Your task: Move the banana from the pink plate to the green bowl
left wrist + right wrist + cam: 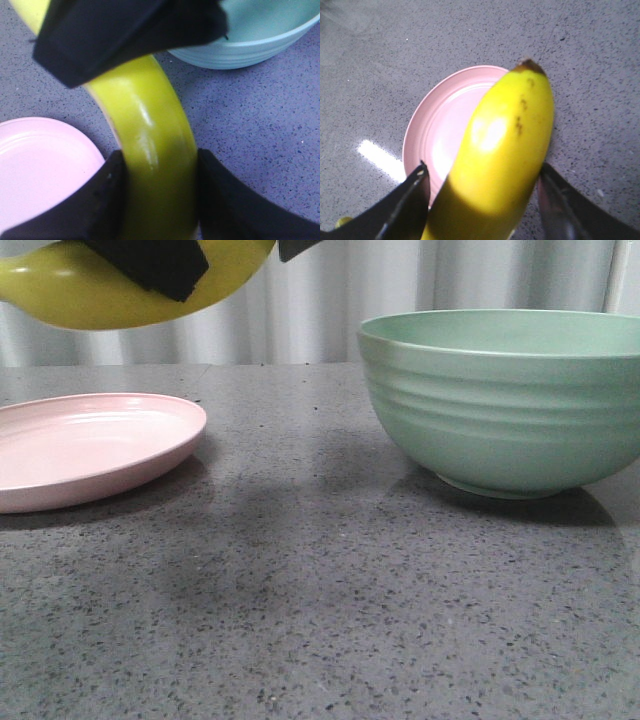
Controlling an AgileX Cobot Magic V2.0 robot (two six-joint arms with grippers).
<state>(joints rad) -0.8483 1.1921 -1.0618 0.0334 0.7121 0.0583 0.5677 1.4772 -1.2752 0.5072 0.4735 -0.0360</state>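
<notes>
The yellow banana [90, 295] hangs in the air at the top left of the front view, above the empty pink plate [90, 445]. My left gripper [160, 155] is shut on the banana [150, 140], with a finger pressed on each side. My right gripper [482, 170] also flanks the banana [505, 150], both fingers against it, over the plate [445, 115]. Its black finger [130, 35] lies across the banana's far part in the left wrist view. The green bowl [500, 410] stands empty at the right and also shows in the left wrist view [260, 30].
The grey speckled table [320, 620] runs between plate and bowl. A pale curtain [320, 310] hangs behind the table. A black finger pad [150, 265] covers part of the banana in the front view.
</notes>
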